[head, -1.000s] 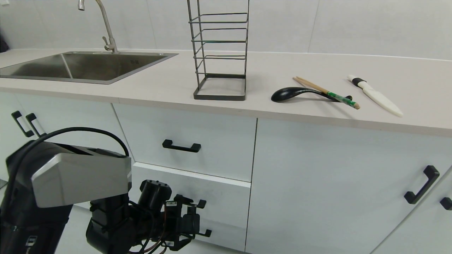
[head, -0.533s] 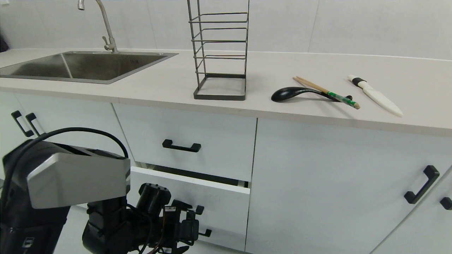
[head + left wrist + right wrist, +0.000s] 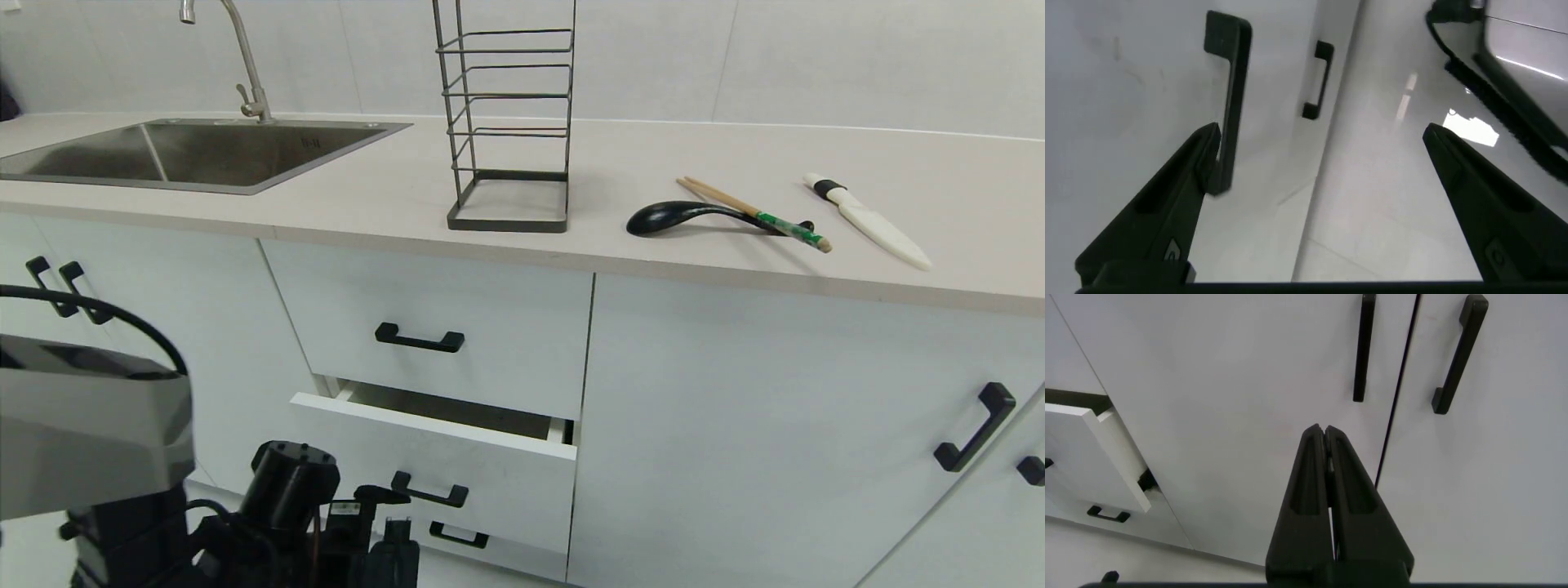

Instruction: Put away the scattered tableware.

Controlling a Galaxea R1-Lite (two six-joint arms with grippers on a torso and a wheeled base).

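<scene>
1. Hanging low in front of the cupboards, the left gripper [image 3: 1323,139] has its fingers spread wide and holds nothing. A black drawer handle [image 3: 1231,90] runs just beside one finger; whether they touch I cannot tell.
2. The right gripper [image 3: 1325,431] is pressed shut with nothing between its fingers, and it faces the plain cupboard doors [image 3: 1249,392].
3. Above the left gripper, the middle drawer [image 3: 441,453] stands partly open, with a dark gap showing behind its front. Nothing can be seen inside it from this angle. The top drawer [image 3: 424,318] above it is shut.
4. Up on the counter [image 3: 653,147], all the tableware lies loose on the right. The black spoon [image 3: 678,216] has the chopsticks [image 3: 755,214] resting across its handle, and the white knife [image 3: 869,220] sits just beside them, nearer the wall end.
5. Farther along, the wire rack [image 3: 510,122] stands at the middle of the counter, and the sink [image 3: 196,151] with its tap [image 3: 237,49] lies to the left.
6. By my reading, only the opening of a storage place is done. The spoon, chopsticks and knife each still have to be picked up and carried down into the drawer, so most of the job remains. The drawer may also need more opening and later closing.
</scene>
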